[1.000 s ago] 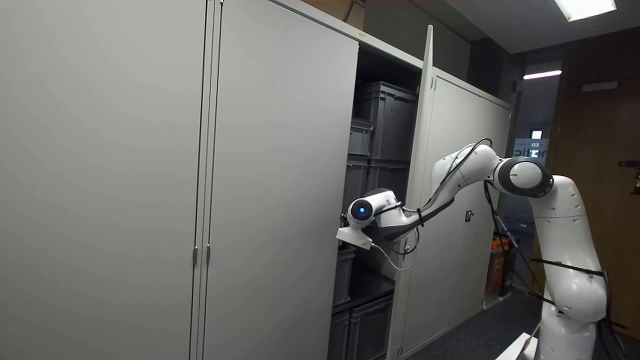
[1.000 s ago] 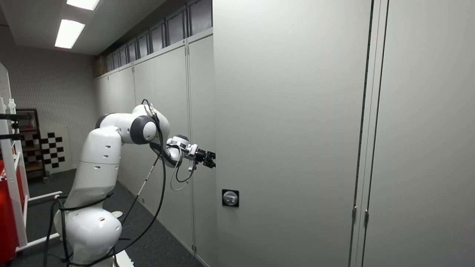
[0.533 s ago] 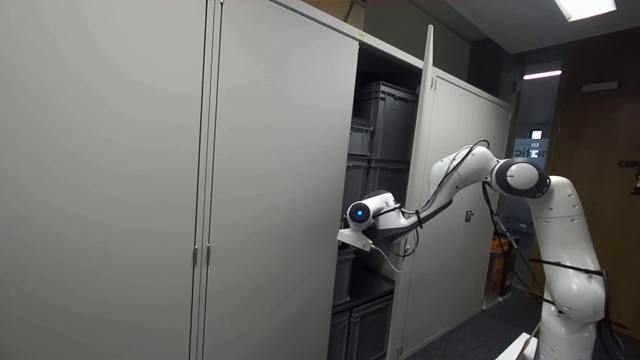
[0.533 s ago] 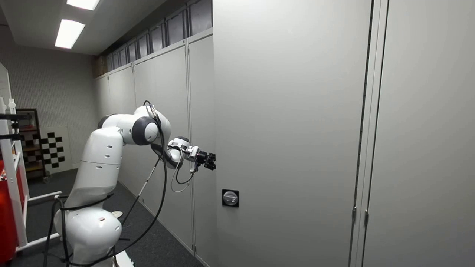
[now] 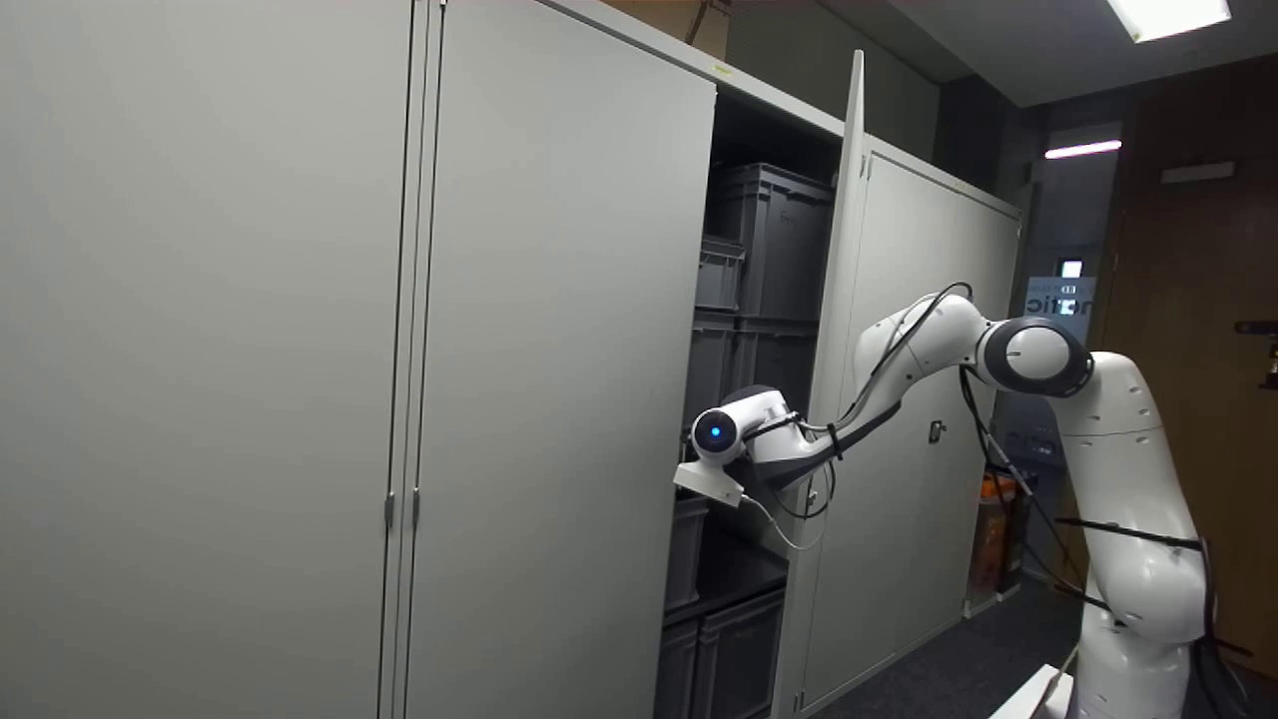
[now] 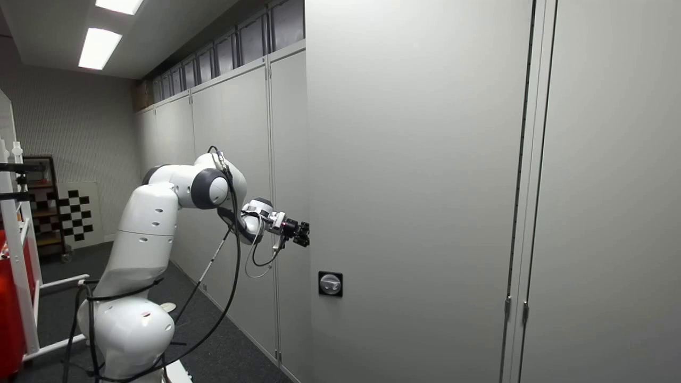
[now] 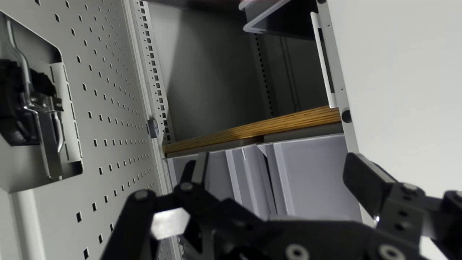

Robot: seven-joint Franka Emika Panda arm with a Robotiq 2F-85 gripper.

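In the wrist view my black gripper [image 7: 278,161] stands open with nothing between its fingers. It faces an open cabinet with grey bins [image 7: 310,173] under a wooden shelf [image 7: 252,130]. To the left is the perforated inner face of an open door [image 7: 108,144], bearing a metal lock mechanism [image 7: 39,104]. On the right a pale door panel [image 7: 404,90] lies behind one finger [image 7: 366,180]; whether they touch I cannot tell. In an exterior view the gripper [image 6: 302,234] is partly hidden by the open door [image 6: 415,186]. Elsewhere the wrist hides it.
The open door's edge [image 5: 844,300] juts out beside the arm, with a closed door [image 5: 569,350] on the opposite side of the gap. Stacked bins [image 5: 784,240] fill parts of the cabinet. Cables [image 6: 234,266] hang from the arm. A white frame [image 6: 24,266] stands behind the robot.
The arm has sunk a little, and its wrist has shifted slightly left in one view and right in the other. Doors and bins stay as they were.
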